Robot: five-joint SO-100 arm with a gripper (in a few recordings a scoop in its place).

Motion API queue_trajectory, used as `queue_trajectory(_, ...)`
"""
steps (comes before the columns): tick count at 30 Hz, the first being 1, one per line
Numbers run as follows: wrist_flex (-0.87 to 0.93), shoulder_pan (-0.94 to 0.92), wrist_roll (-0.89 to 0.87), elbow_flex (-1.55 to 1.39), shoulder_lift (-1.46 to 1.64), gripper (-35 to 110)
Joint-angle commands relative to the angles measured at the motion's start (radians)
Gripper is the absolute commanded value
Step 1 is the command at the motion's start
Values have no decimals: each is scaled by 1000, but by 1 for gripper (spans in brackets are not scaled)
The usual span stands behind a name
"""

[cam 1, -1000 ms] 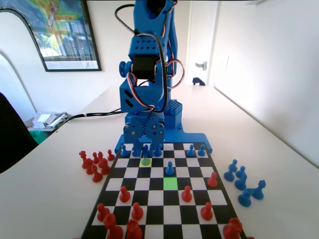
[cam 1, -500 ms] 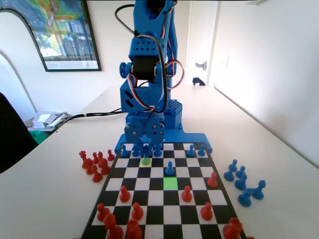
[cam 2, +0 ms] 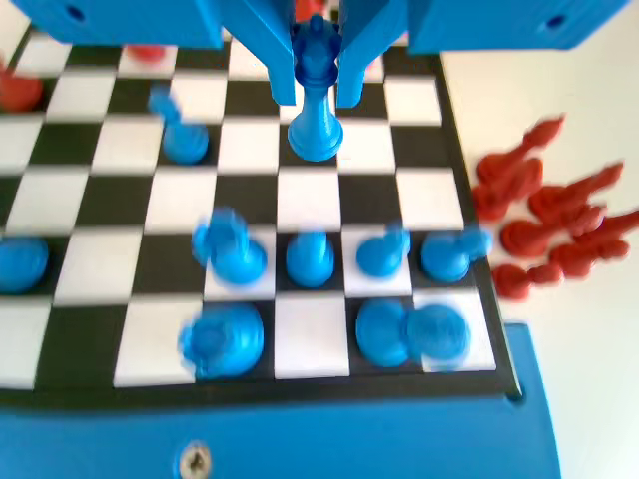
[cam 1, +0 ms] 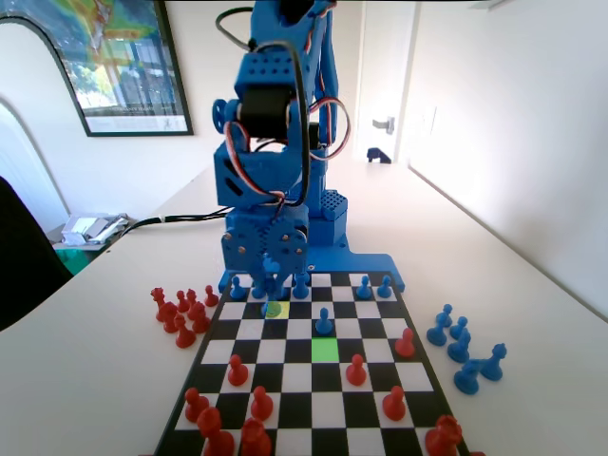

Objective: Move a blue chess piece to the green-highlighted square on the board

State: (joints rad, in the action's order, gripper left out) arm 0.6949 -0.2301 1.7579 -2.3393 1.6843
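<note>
My gripper [cam 2: 315, 100] hangs at the top of the wrist view, shut on a blue chess piece [cam 2: 317, 125] with a small crowned head and flared base. The piece sits between the two jaws, its base a little above the board [cam 2: 100, 200]. In the fixed view the gripper [cam 1: 272, 274] holds this piece just above the paler yellow-green square [cam 1: 276, 309] near the board's far end. The green-highlighted square [cam 1: 325, 349] lies nearer the camera and to the right, with nothing on it. A small blue pawn [cam 1: 324, 322] stands on the square just beyond it.
Other blue pieces [cam 1: 370, 285] line the far rows beside the gripper, shown as blurred blue pieces [cam 2: 310, 254] in the wrist view. Red pieces [cam 1: 237, 370] stand on the near half. Captured red pieces [cam 1: 185, 309] lie left of the board, captured blue ones [cam 1: 461, 347] right.
The arm has risen and swung slightly left in the fixed view. The held blue piece has come up off the yellow-green square, which now shows more fully.
</note>
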Motion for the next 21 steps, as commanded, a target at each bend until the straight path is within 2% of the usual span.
queue_trajectory(1, 52, 35, -52, 118, 5, 1)
queue_trajectory(15, 91, 219, -249, 278, -110, 1)
queue_trajectory(21, 37, 249, -273, 291, -170, 1)
